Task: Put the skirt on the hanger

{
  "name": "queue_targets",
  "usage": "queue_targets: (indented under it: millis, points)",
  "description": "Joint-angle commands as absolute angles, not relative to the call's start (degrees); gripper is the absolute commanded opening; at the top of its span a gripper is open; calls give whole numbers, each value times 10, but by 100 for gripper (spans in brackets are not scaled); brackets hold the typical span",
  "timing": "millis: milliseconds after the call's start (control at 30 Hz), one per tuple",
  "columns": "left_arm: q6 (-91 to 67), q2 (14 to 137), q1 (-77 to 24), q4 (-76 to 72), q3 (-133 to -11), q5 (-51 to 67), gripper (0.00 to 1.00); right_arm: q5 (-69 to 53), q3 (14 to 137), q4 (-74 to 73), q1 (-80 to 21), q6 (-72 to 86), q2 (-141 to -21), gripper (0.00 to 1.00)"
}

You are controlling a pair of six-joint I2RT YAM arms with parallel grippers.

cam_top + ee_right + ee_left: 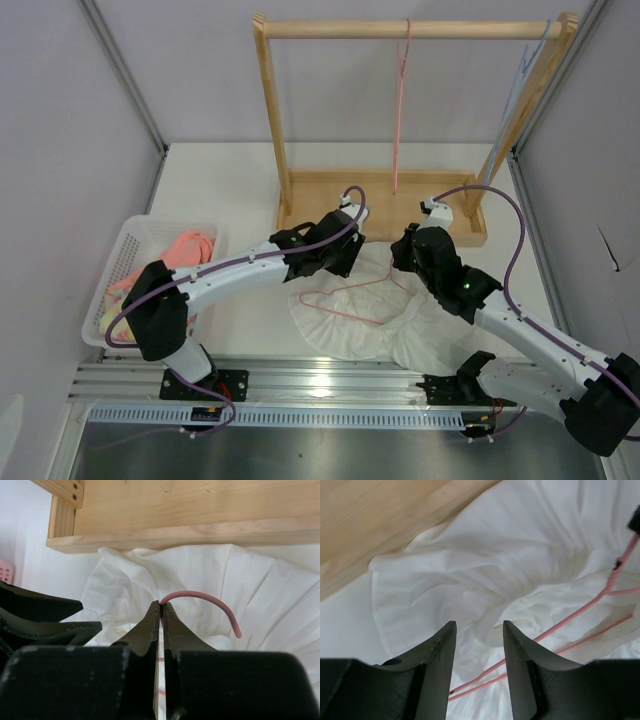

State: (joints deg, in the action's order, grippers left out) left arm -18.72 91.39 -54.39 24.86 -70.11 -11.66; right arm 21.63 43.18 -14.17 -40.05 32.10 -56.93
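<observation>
right gripper (161, 607) pinched on the hanger (200, 599) neck below its hook; left gripper (479, 626) jaws half apart, empty, over the skirt (485, 555), bunched beside rack base (200, 510), under hanger. risk: thin wire swivels in pinch; left grabs 2 layers.

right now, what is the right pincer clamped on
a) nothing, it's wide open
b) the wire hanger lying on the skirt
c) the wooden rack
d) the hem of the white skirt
b: in the right wrist view the right pincer is shut on the hanger, whose curved hook comes out from between the tips, over the skirt.
</observation>
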Motion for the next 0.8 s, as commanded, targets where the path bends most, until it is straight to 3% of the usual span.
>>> queue_targets:
  millis: [0, 567, 767]
  points:
    - [-167, 921, -540, 316, -734, -139, 47, 204, 425, -125, -403, 308, -553, 0]
    - [-157, 971, -540, 280, -712, -25, 47, 211, 428, -128, -404, 302, -551, 0]
    - [-163, 1002, -538, 289, -719, -59, 39, 214, 429, -130, -405, 300, -552, 0]
